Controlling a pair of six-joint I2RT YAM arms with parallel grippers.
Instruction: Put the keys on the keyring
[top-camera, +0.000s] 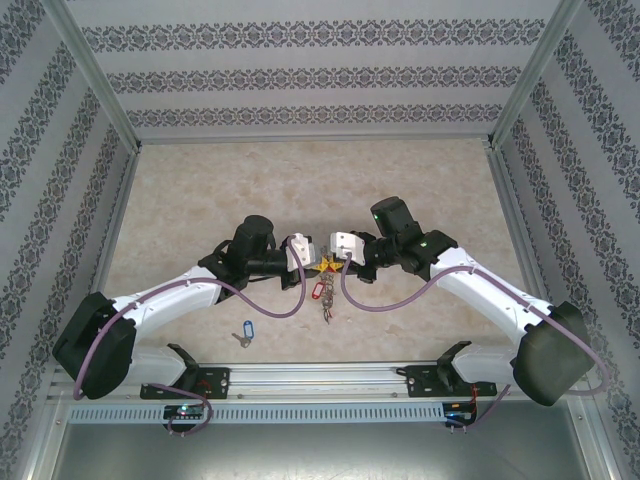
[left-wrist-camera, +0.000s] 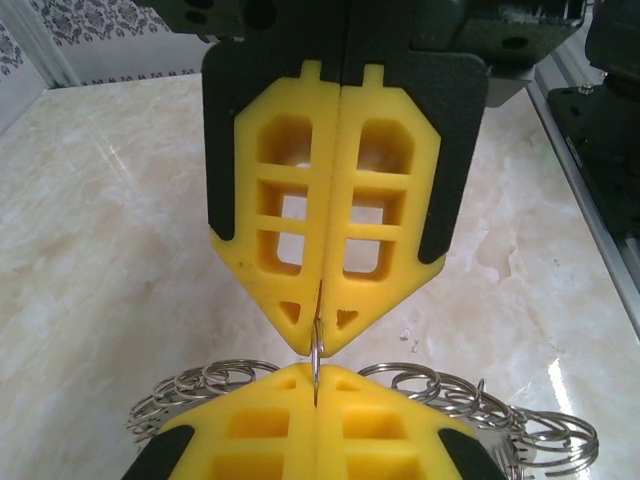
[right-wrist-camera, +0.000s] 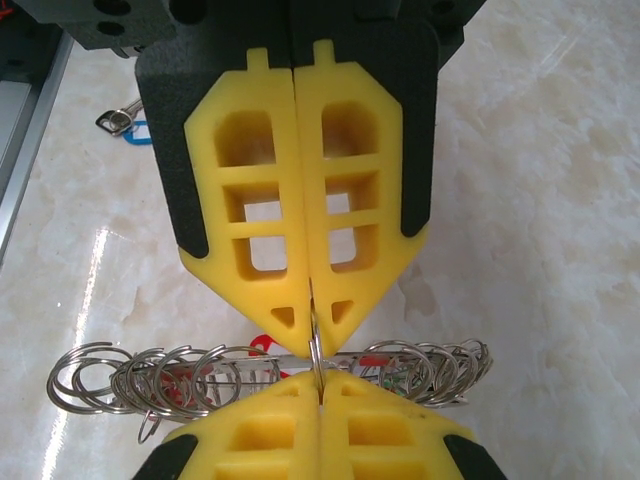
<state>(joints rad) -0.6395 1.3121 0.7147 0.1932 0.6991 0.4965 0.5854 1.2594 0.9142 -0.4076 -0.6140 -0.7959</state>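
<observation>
The keyring (right-wrist-camera: 420, 368), a grey ring fringed with many small split rings, hangs between my two grippers above the table. My left gripper (left-wrist-camera: 316, 385) and my right gripper (right-wrist-camera: 318, 385) meet tip to tip, each shut on the same thin metal ring (left-wrist-camera: 316, 352) of the bunch, seen edge-on. In the top view the left gripper (top-camera: 314, 262) and right gripper (top-camera: 331, 262) touch at mid-table. A key with a red tag (top-camera: 322, 292) dangles below them. The key with the blue tag (top-camera: 246, 333) lies loose on the table near the left arm, and is also seen as the blue-tagged key (right-wrist-camera: 125, 122).
The marble-patterned table (top-camera: 200, 200) is walled by patterned panels on three sides. An aluminium rail (top-camera: 320, 378) with the arm bases runs along the near edge. Purple cables (top-camera: 270, 300) loop from both wrists.
</observation>
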